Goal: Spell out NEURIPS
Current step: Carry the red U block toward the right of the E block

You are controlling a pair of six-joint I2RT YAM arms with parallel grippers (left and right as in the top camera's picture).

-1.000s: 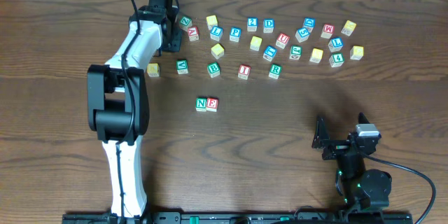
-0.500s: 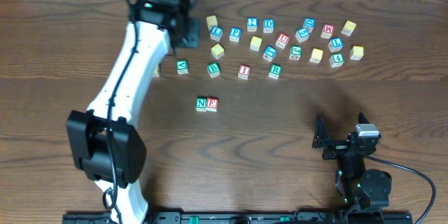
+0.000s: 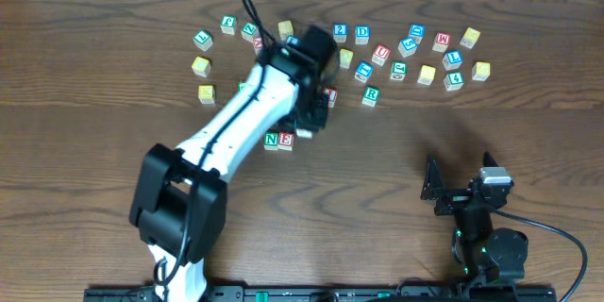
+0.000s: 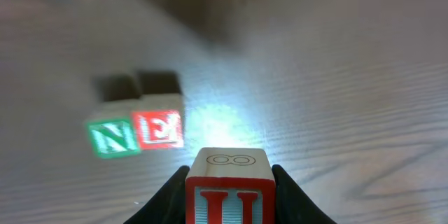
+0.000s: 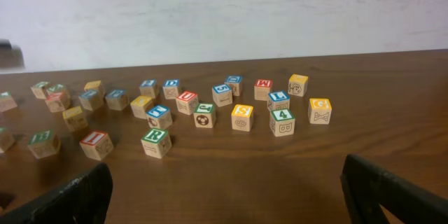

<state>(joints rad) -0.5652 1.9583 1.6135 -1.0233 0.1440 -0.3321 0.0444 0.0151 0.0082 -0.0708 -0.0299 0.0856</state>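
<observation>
Ahead of the jaws and to their left on the bench [image 4: 336, 112], the N block [image 4: 112, 138] and E block [image 4: 159, 128] sit touching, their row running crosswise. The bare spot beside E lies almost straight ahead. Of the two arms, the left arm [image 3: 236, 123] is nearer, jaws clamped on one U block [image 4: 227, 185]. The right gripper [image 5: 227, 194] rests well away, jaws apart. Two letters are set, one is held, and I judge four are left.

1. Left arm [image 3: 236, 118]: glossy white tubular links with black joint housings.
2. Wrist cable [image 3: 250, 8]: thin and black.
3. Left gripper [image 4: 229, 175]: black, curved fingers [image 4: 166, 197].
4. Right arm [image 3: 477, 212]: black throughout, with a grey camera block [image 3: 493, 181].
5. Base cable [image 3: 557, 230]: black.
</observation>
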